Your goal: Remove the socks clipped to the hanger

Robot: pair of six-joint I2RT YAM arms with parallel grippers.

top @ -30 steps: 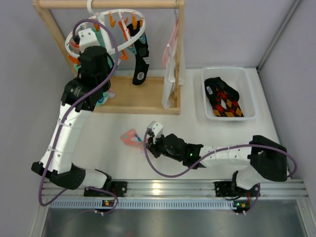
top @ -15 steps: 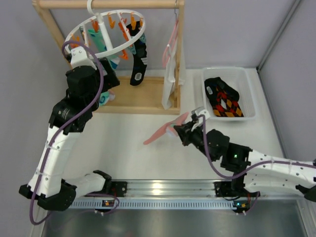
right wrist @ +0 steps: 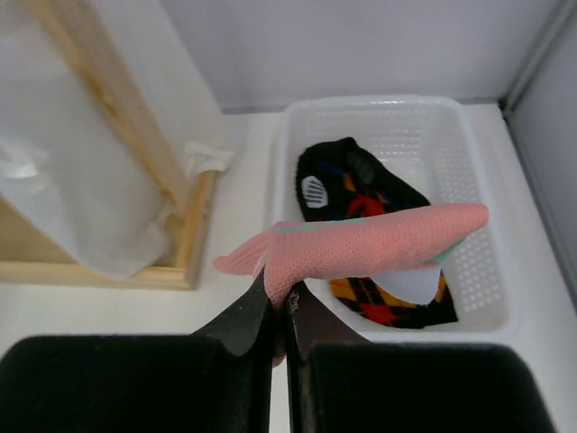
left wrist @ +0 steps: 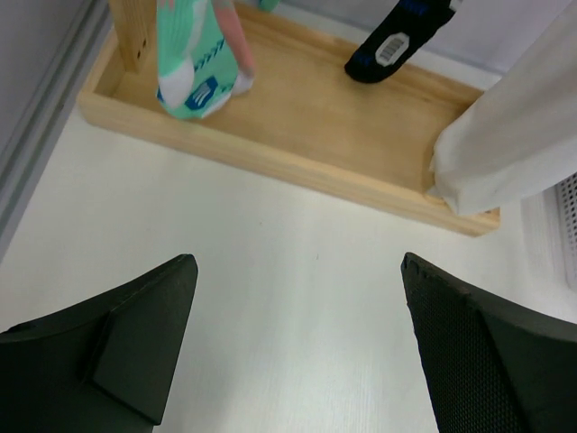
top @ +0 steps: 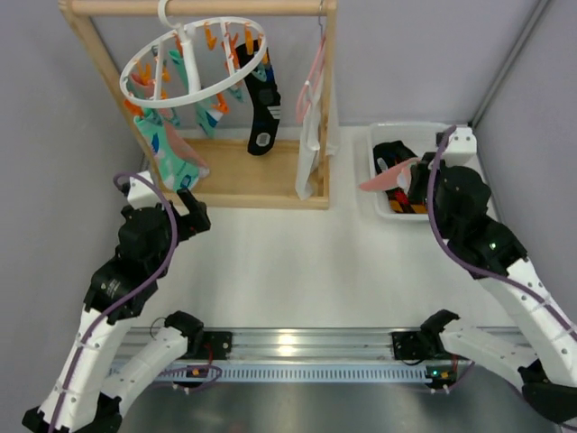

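Observation:
The white ring hanger [top: 189, 59] hangs from the wooden rack's top bar. A mint-teal sock [top: 171, 149] and a black sock [top: 263, 113] stay clipped to it; both also show in the left wrist view, mint-teal sock [left wrist: 189, 54] and black sock [left wrist: 397, 45]. My left gripper [top: 171, 200] stands open and empty over the bare table in front of the rack, its jaws wide apart [left wrist: 297, 271]. My right gripper [right wrist: 279, 311] is shut on a salmon-pink sock [right wrist: 361, 248], held at the left edge of the white basket [top: 455, 194]. Seen from above, the pink sock [top: 383, 179] sticks out leftward.
A black sock with orange-red-yellow diamonds [right wrist: 361, 194] lies in the basket [right wrist: 487, 153]. A long white and pink cloth [top: 311, 135] hangs at the rack's right post. The rack's wooden base tray [left wrist: 297, 117] lies just ahead of the left gripper.
The right arm carried the pink sock from mid-table to the basket's edge. The left gripper opened and drew back from the hanger to the near left; the hanger ring kept about the same tilt.

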